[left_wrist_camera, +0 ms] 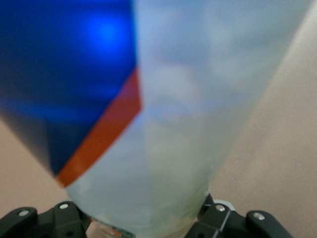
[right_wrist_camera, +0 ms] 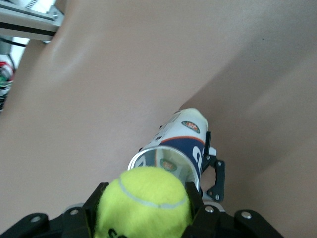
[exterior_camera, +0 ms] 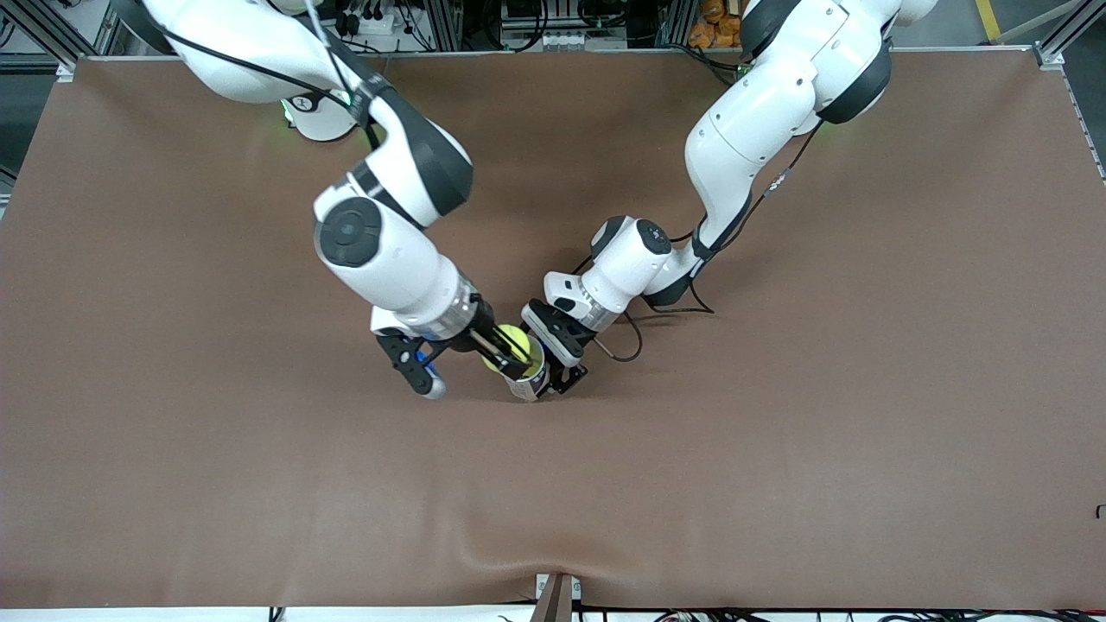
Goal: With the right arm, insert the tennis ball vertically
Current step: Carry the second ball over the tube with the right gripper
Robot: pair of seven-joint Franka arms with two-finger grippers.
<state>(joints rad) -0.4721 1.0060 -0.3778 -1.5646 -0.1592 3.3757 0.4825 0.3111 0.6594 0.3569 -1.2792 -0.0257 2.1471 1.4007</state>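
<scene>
Right gripper (right_wrist_camera: 148, 218): I grip the ball (right_wrist_camera: 143, 201) over the can (right_wrist_camera: 173, 148); left gripper (exterior_camera: 562, 367) clamps the can upright to receive it.

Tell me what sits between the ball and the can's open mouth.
Nothing: the right wrist view shows the tennis ball, held by the right hand, just short of the can, which the left hand holds.

Right arm (exterior_camera: 380, 233): glossy white rounded shells, black joint bands, thin black cable; left arm (exterior_camera: 743, 130): identical white-and-black build, looping black cable; both grippers black.
</scene>
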